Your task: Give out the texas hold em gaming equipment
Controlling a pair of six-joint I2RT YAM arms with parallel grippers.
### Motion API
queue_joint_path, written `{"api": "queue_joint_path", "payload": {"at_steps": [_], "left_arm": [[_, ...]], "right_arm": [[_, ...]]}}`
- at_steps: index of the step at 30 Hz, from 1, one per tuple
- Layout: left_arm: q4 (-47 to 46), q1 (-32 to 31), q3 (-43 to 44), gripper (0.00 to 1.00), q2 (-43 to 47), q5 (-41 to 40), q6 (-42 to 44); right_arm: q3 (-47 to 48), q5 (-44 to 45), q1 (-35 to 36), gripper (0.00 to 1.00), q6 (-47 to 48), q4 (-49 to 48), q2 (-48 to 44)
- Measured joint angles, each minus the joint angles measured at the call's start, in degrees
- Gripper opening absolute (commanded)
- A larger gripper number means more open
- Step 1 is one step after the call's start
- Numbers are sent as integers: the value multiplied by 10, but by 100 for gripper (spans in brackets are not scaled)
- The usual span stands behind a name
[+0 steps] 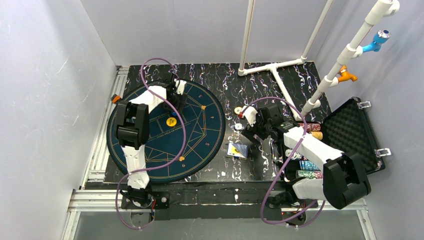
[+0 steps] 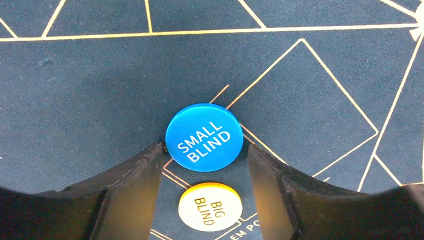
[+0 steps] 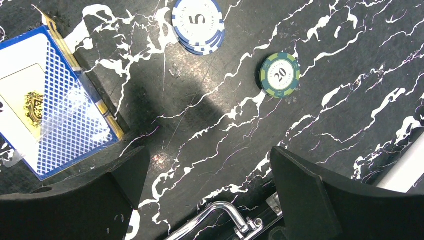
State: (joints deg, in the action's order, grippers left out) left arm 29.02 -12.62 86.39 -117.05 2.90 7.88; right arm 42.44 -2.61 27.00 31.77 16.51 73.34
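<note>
I work in a lab test booth: blank white walls [image 1: 50,100] box in my marbled black table [image 1: 220,75], edged with aluminium rails [image 1: 97,155], a white pipe stand [image 1: 272,66] behind.

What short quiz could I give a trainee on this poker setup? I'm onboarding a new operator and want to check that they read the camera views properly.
1. True or false: the right gripper holds the green 20 chip.
2. What lies on the mat between the fingertips of the left gripper? A) the blue SMALL BLIND disc B) a red chip C) a playing card
3. Fill in: the stacked blue-and-white chips show the number ___.

Key: 1 false, its jaws are open and empty; 2 A; 3 five.
</note>
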Motion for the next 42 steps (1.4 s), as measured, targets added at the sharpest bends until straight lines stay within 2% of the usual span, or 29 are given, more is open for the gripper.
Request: {"api": "queue_joint_path", "payload": {"at_steps": [6,11,17,25,32,39,42], "left_arm": [[-3,-1,0,38,-1,-6,16],[-7,-8,0,30,0,-5,35],[-10,-33,-25,29,29,10,52],[-8,-109,-45,29,82,38,58],[-7,-163,-42,31,76,40,60],[-7,-172,-25,32,23,38,61],[-4,-173,-13,37,8,35,62]], "right_arm": [[0,-4,-1,100,0,0,-3],[0,-6,-4,100,0,0,-3],[0,-5,-7,100,0,0,-5],[0,-11,-27,100,-1,0,-23],[2,-20,-41,100,-1,1,-30],[2,-24,-51,100,-1,1,-42],[2,-26,-53,100,-1,1,-42]]}}
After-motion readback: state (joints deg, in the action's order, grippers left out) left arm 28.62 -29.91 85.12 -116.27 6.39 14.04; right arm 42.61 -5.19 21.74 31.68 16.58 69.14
